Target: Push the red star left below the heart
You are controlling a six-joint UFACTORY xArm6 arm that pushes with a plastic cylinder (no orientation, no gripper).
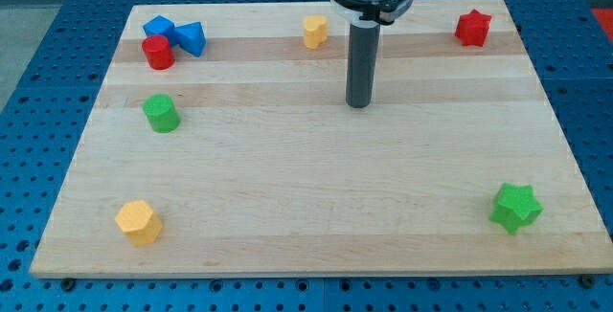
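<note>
The red star (472, 28) lies near the board's top right corner. The yellow heart (315, 31) lies at the top middle. My tip (358, 104) rests on the board below and a little right of the heart, well left of and below the red star. It touches no block.
A blue cube (158, 28), a blue triangle block (192, 38) and a red cylinder (158, 53) cluster at the top left. A green cylinder (161, 113) sits at the left. A yellow hexagon (139, 222) lies bottom left, a green star (515, 207) bottom right. The wooden board (316, 178) ends on all sides.
</note>
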